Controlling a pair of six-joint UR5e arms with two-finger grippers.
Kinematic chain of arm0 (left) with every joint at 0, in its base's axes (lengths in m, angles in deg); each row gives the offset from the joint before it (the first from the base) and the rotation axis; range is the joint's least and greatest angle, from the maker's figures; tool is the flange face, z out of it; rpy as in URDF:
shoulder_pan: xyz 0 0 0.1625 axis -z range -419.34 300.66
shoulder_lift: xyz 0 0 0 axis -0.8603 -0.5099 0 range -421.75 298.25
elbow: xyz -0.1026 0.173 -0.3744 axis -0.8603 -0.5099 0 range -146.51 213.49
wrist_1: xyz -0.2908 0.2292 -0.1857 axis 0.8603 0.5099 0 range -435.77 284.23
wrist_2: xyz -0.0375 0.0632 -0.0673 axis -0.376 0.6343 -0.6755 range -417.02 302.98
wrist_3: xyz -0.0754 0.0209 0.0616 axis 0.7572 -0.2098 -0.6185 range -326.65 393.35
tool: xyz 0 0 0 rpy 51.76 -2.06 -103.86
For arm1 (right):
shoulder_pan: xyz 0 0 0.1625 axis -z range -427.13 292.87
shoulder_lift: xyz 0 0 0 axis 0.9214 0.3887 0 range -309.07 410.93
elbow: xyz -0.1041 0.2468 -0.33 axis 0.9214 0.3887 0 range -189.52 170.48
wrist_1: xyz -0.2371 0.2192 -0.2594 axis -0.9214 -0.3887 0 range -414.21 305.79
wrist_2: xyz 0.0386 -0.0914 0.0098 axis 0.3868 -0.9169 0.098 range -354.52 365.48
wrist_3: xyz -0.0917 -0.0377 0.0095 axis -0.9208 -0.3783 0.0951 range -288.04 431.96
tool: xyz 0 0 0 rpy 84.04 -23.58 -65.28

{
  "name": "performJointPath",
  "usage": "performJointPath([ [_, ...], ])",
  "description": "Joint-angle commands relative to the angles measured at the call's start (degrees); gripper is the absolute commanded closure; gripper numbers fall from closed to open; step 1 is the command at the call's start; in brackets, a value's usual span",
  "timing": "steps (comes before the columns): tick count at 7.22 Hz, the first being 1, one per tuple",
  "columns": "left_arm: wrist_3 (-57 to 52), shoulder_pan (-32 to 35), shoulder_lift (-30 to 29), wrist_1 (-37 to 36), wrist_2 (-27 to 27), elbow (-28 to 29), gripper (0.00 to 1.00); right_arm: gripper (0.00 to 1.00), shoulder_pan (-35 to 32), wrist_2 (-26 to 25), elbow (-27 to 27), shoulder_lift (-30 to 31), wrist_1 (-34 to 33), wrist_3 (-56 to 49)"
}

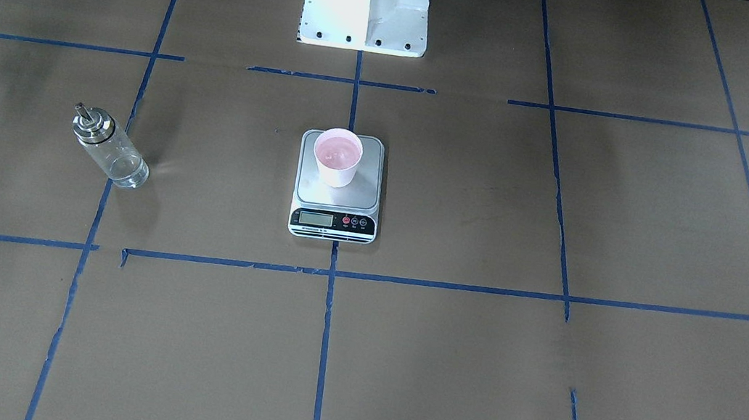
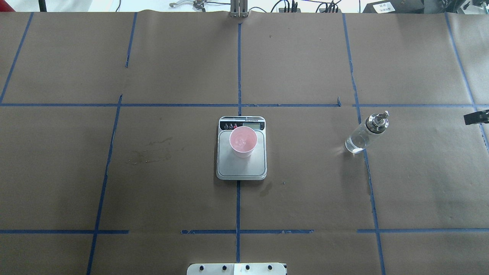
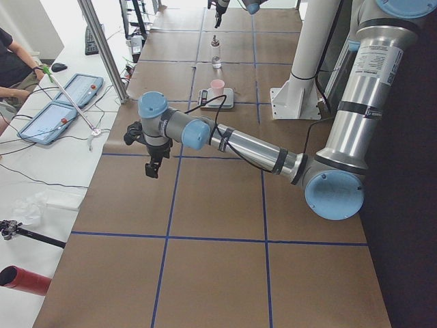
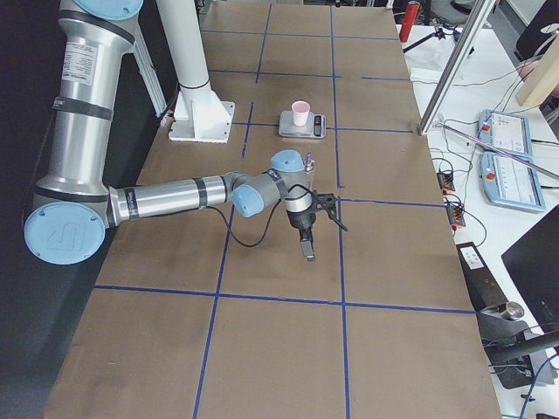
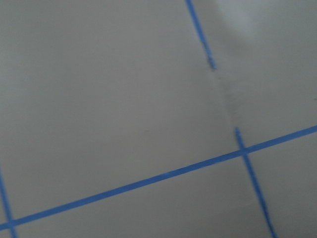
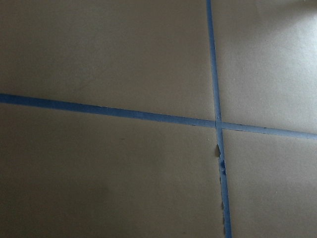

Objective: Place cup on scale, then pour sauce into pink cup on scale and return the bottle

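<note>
Both hang above the surface (image 2: 153, 183) - my left pincer (image 3: 151, 169) well off to the left of the scale (image 2: 241, 170), my right pincer (image 4: 307, 246) well off to its right, beyond the bottle (image 2: 365, 133). The left one is wide open; whether the right one is apart or together, I cannot tell. On the scale's platform stands the cup (image 2: 243, 141), upright, near the display end - the bottle stands upright, well apart from the scale.

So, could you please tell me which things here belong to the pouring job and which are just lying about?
Job: small pink paper cup; flat steel-topped kitchen scale; clear glass bottle with metal spout.
Lying about: red cylinder; blue-edged tablets.
</note>
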State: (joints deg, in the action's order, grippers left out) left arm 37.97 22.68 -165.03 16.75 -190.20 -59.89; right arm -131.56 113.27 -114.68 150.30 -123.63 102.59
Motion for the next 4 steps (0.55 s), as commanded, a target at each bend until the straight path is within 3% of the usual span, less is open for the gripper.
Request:
performJointPath([
  [1,-0.84,10.64,0.62,0.11,-0.22,4.15,0.0,0.0,-10.86,13.71,7.23,-5.3,-2.54,-13.29],
  [2,-2.24,10.26,-0.68,0.11,0.38,7.48,0.0,0.0,-13.94,17.85,7.43,-7.77,-9.7,-19.58],
  [4,-7.0,10.08,-0.35,-0.24,0.04,7.61,0.0,0.0,-21.5,17.81,7.35,-19.51,-34.26,-37.23],
])
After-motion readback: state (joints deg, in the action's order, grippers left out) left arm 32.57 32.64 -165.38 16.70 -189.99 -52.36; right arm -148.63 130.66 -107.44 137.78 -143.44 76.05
